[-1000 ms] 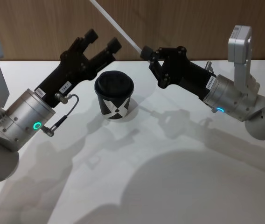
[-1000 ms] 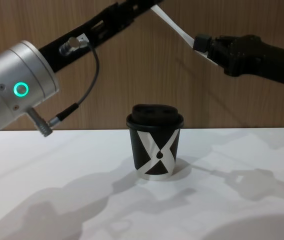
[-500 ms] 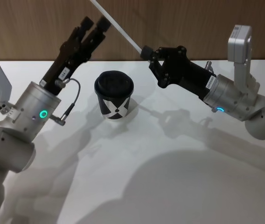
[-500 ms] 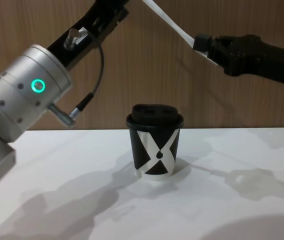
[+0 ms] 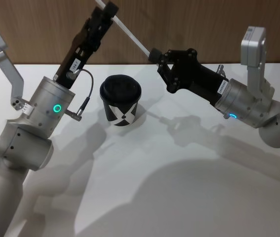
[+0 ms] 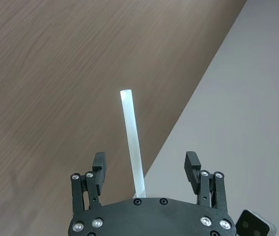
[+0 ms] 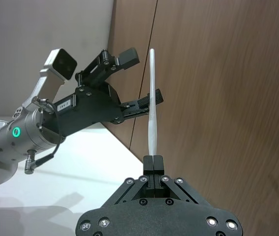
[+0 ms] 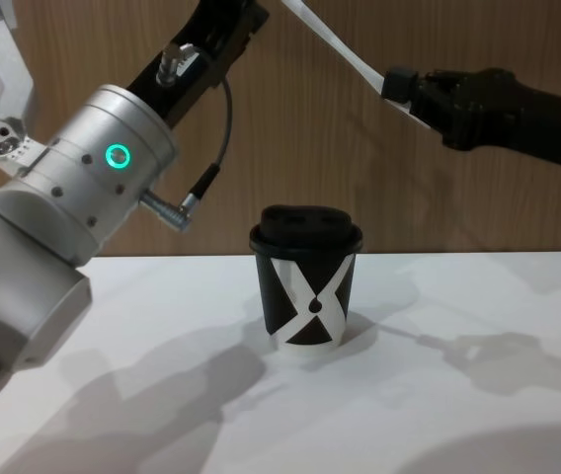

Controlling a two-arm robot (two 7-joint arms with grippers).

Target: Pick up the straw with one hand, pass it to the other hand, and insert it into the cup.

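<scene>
The right tool [image 5: 155, 53] is clenched on the lower end of the straw [image 5: 132, 35]. It holds the straw raised and slanting up toward the wooden wall [image 5: 204, 24], above and behind the cup [image 5: 121, 107]. The left tool [image 6: 145, 159] is released. Its two fingers are spread wide with the straw's upper part between them, touching neither. The shaft sits a little off-centre, nearer one finger [image 6: 98, 162].

The step in hand is the handover. To do it well, I judge the left tool should centre on the shaft and clench squarely across it, gently enough not to crush it. The right tool should let go only once that grasp is firm. Taking the straw near the top leaves a long free end to steer into the domed lid [image 5: 120, 89].

The cup stands on the white desk [image 5: 189, 187] and bears a bold white X pattern, no words. A small white label [image 7: 66, 103] on the left tool's body seems to read "184-7", though it is hard to make out. The right tool's label [image 5: 222, 87] cannot be read.
</scene>
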